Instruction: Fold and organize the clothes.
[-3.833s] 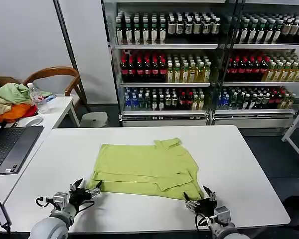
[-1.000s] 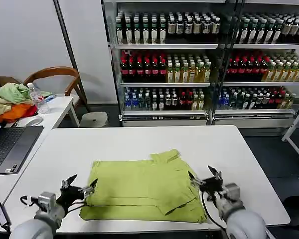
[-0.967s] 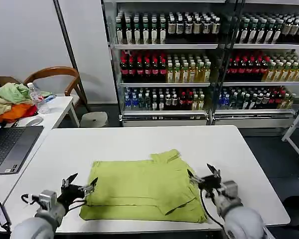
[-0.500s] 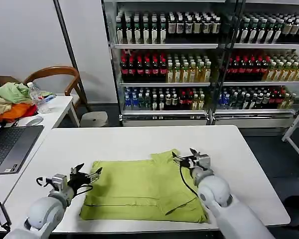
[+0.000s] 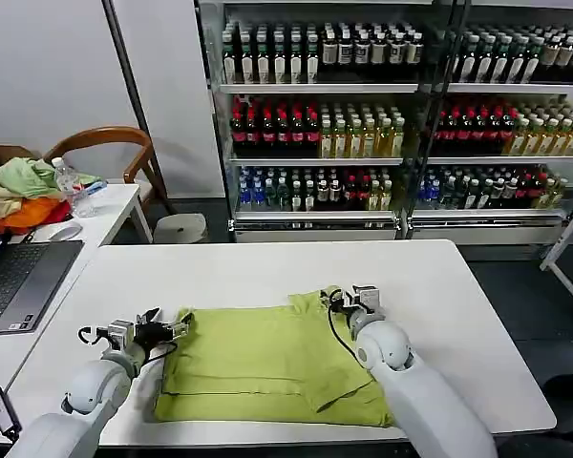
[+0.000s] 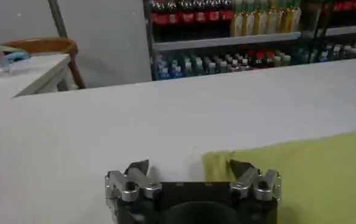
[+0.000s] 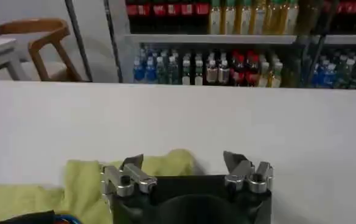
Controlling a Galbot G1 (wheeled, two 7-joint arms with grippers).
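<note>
The green T-shirt (image 5: 272, 361) lies on the white table (image 5: 439, 286), partly folded w/ more folds to go, I think; left gripper (image 5: 160, 330) is at its far left corner, right gripper (image 5: 349, 299) by the far right sleeve, both w/ fingers apart & holding 0

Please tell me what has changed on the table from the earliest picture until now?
The T-shirt was pulled toward the robot; it now lies at the table's near edge. Both grippers then let go and moved forward: the left gripper to the shirt's far left corner, the right gripper to the far right sleeve, both open. The laptop and the clothes heap stayed put.
</note>
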